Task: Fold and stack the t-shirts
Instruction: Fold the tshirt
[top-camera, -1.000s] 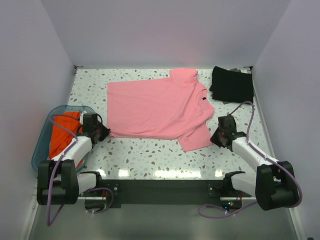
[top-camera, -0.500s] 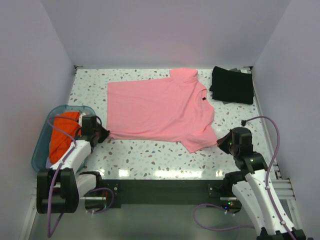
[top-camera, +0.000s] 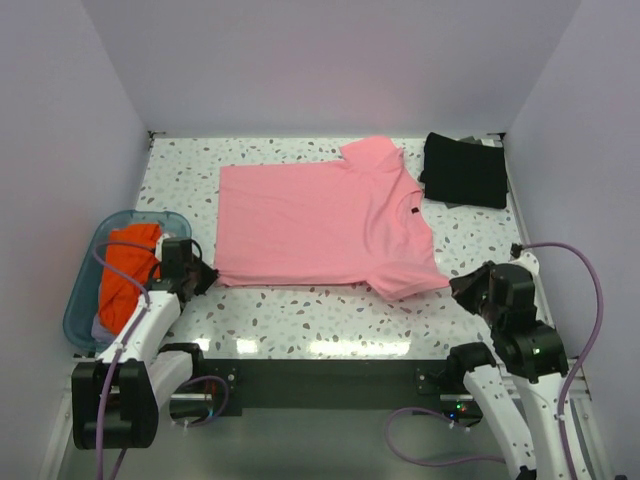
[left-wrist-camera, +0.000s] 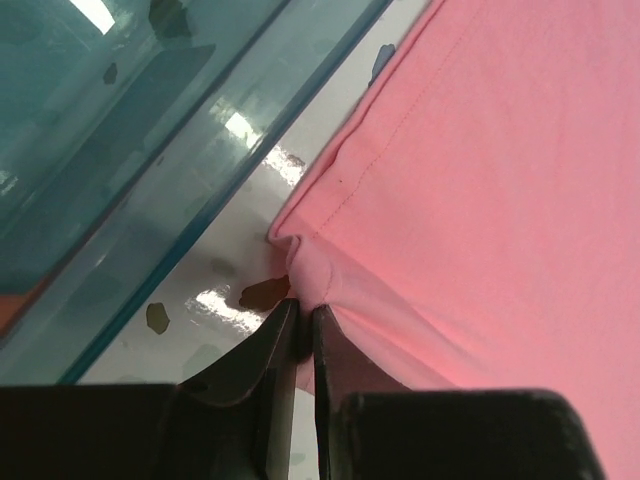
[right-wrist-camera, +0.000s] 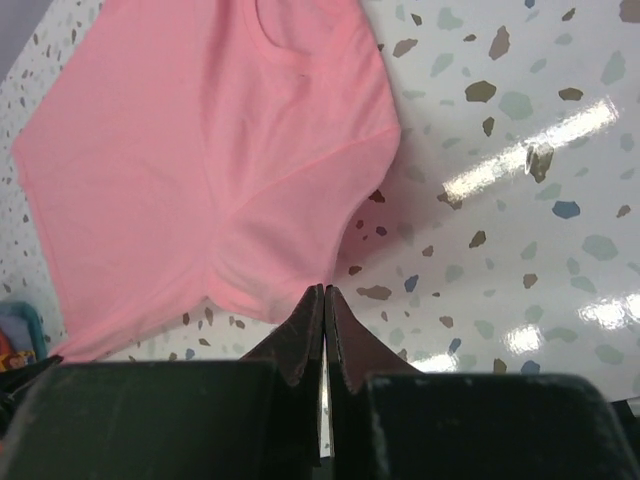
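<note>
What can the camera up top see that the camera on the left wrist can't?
Only the top camera shows the whole pink t-shirt spread flat, the black t-shirt folded at the far right corner, and the right fingers at the end of a sleeve. Only the left wrist camera shows, up close, the left fingers shut on a bunched corner of the pink cloth, and the stitching along its hem. Both show the pink t-shirt, the blue tub and the speckled table.

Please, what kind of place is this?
Probably a robot test cell in a lab: a speckled table closed in by plain pale walls, with two robot arms bolted at its near edge and t-shirts laid out.
</note>
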